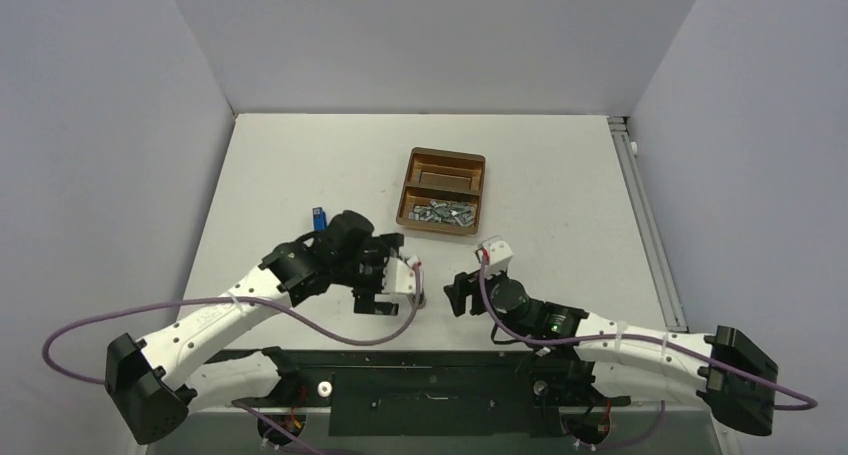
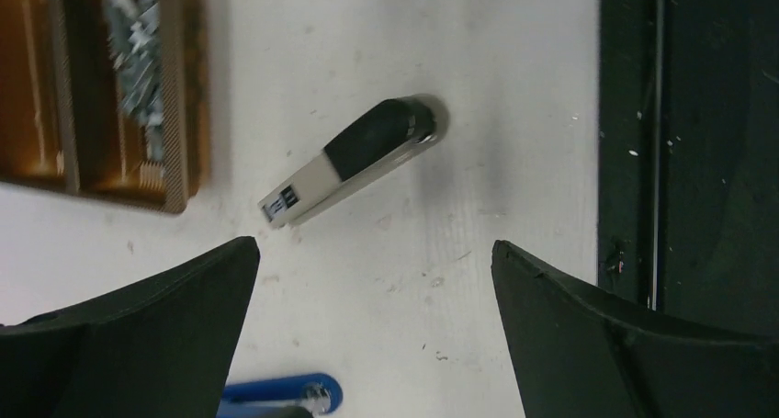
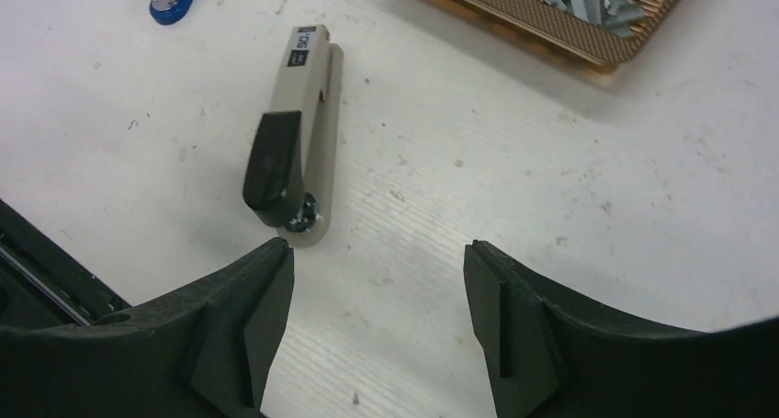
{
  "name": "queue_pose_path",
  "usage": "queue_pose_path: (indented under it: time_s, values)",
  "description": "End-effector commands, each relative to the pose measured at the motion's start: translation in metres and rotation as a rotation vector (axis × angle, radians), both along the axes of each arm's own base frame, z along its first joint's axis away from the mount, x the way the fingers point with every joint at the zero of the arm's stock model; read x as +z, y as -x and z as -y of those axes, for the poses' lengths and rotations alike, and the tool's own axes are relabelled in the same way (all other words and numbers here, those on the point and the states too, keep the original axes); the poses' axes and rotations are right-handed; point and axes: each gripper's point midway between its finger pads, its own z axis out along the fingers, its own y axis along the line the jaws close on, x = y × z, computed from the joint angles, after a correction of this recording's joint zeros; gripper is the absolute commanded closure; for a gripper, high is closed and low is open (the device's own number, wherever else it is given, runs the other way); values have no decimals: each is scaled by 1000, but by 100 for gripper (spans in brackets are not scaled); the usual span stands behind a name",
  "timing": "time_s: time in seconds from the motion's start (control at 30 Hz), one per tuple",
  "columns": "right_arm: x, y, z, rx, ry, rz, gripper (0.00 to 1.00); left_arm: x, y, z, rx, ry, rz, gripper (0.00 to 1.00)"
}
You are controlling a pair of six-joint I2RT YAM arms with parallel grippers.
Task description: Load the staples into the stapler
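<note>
The staples (image 1: 440,213) lie in a loose silver-grey heap in the near compartment of a brown tray (image 1: 435,230), at centre frame in the top view and well apart from both hands. The far compartment is empty.

The stapler (image 3: 294,133) has a beige body and a black grip. It lies on the white counter (image 1: 300,165), outside the tray. In the right wrist view it sits left of centre, with its black end toward the bottom of the frame and its labelled end toward the top. In the left wrist view it lies at centre frame, just right of the tray.

Left hand (image 2: 375,246): the jaws stand wide apart with nothing between them. It is above bare counter, and the stapler lies just beyond the fingertips.

Right hand (image 3: 378,248): the jaws are apart and hold nothing. The stapler's black end is close to the fingertip at lower left of the frame; whether they touch cannot be told.

A small blue stapler (image 1: 318,218) sits on the counter left of the tray, partly hidden by the left arm.
</note>
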Motion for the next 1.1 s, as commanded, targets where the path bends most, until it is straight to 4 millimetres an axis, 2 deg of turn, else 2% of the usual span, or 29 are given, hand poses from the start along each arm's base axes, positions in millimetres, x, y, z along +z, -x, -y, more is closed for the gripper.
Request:
queue_pose_path:
  time_s: [0.0, 0.13, 0.2, 0.43, 0.53, 0.73, 0.9, 1.0, 1.07]
  values:
    - [7, 4, 27, -70, -104, 47, 33, -33, 17, 28, -315, -113, 161, 3]
    - [5, 10, 41, -79, -125, 59, 33, -56, 15, 53, -431, -154, 184, 0]
    - [1, 11, 45, -82, -110, 58, 34, -63, 8, 62, -467, -164, 219, 0]
    - [-14, 13, 44, -61, -81, 48, 36, -84, -7, 77, -607, -249, 283, 16]
    - [-14, 13, 40, -53, -87, 47, 37, -95, -10, 78, -644, -309, 243, 26]
    - [-20, 17, 35, -25, -83, 52, 38, -103, -16, 88, -653, -334, 227, 55]
    - [-17, 20, 30, -1, -70, 75, 37, -94, -12, 88, -639, -338, 199, 74]
    - [-15, 21, 25, 28, -61, 93, 37, -83, -12, 85, -605, -328, 202, 91]
    - [-14, 23, 20, 59, -61, 109, 36, -74, -9, 82, -571, -311, 194, 95]
